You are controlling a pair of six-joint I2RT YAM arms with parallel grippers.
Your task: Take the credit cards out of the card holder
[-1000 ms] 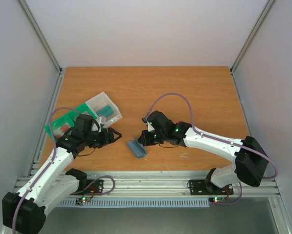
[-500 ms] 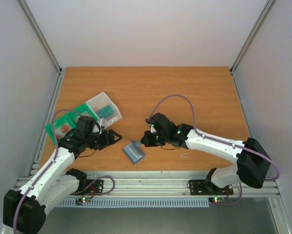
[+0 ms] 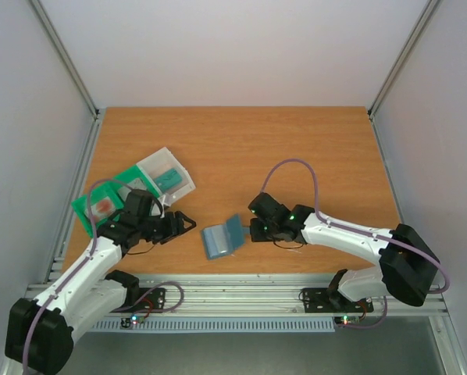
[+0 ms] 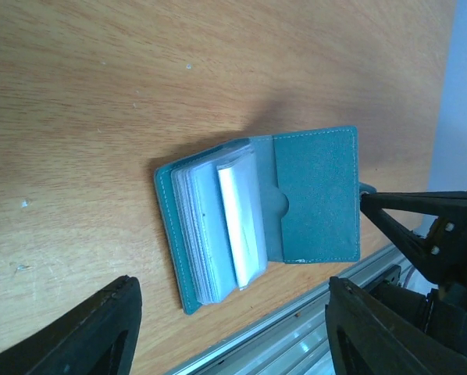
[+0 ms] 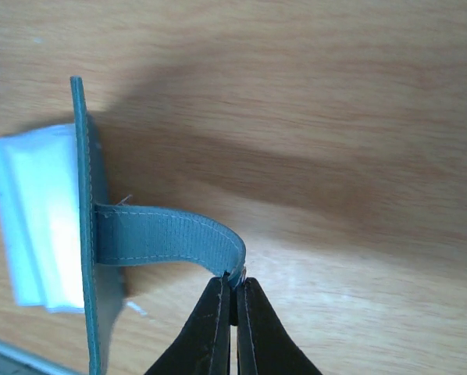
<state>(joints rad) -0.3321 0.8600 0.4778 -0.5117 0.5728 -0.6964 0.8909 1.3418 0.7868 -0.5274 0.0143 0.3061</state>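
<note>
Wooden table (image 3: 241, 148), white-walled enclosure around it.

Card holder (image 3: 222, 237): lying open between the two grippers, just ahead of the left one's spread fingers. One leaf is resting flat and the other is standing up.

Right gripper (image 5: 233, 283): clamping the end of the tab (image 5: 171, 234), which is arcing from the raised leaf to the closed fingertips.

Left gripper (image 3: 180, 226): hovering with its jaws wide apart, gripping nothing.

Clear plastic card sleeves: a whitish stack sitting on the flat leaf, beyond the raised leaf from the right gripper. The top sleeve is lifting slightly.

Handling, judged: the sleeves are probably light, thin, bendy and slick. They look best pinched by a free edge while the soft holder is being pinned.

Green tray (image 3: 129, 175): lying behind the left gripper and carrying a clear box (image 3: 157, 160), which is holding a teal block (image 3: 169, 178).
</note>
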